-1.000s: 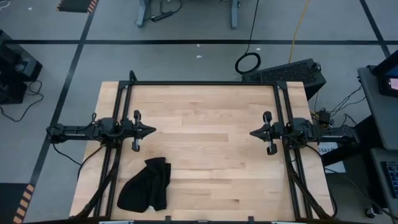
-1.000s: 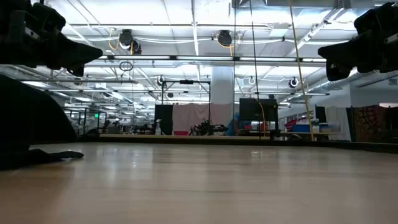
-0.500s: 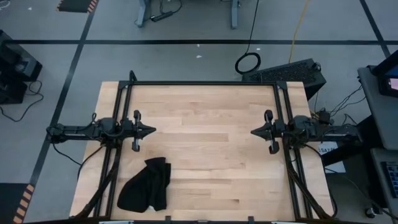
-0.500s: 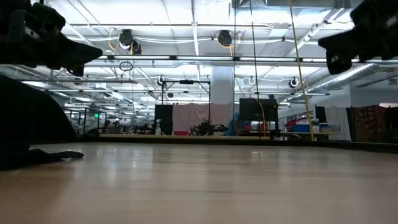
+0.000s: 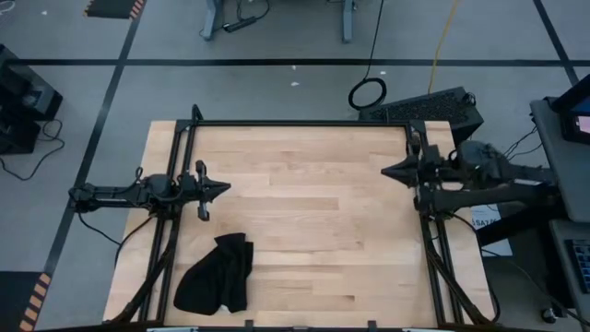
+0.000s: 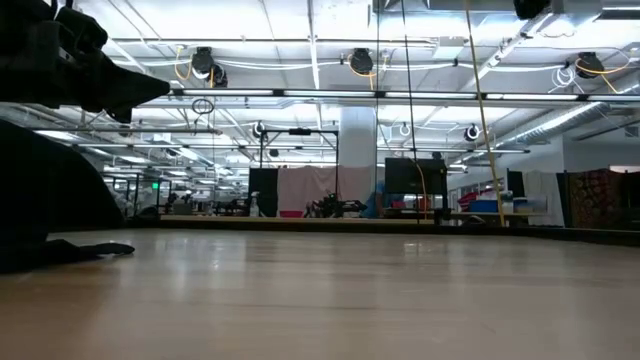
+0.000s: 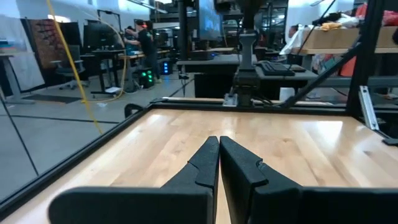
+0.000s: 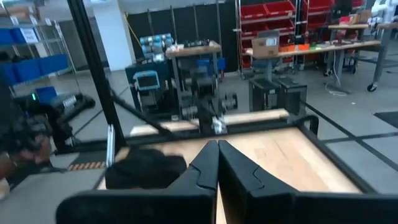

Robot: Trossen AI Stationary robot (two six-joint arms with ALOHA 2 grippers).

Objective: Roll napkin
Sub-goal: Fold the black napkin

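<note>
The black napkin (image 5: 217, 277) lies crumpled in a heap on the wooden table (image 5: 304, 231) near its front left corner, and it also shows in the low view (image 6: 60, 250) and the right wrist view (image 8: 146, 169). My left gripper (image 5: 226, 192) hangs shut at the table's left side, pointing level toward the right, above and beyond the napkin. Its fingers meet in the left wrist view (image 7: 219, 144). My right gripper (image 5: 385, 170) is shut and raised high at the table's right side, pointing level toward the left; its fingers meet in the right wrist view (image 8: 217, 146).
A black metal frame (image 5: 300, 123) runs along the table's far edge and down both sides. Beyond the far right corner, on the floor, are a dark keyboard-like unit (image 5: 424, 103) and a coiled cable (image 5: 368, 92). The table's middle is bare wood.
My right gripper has gone straight up from its place at the table's right side, most of it in the last half second, and has left the low view's top edge. It stays shut and level. The napkin has not moved.
</note>
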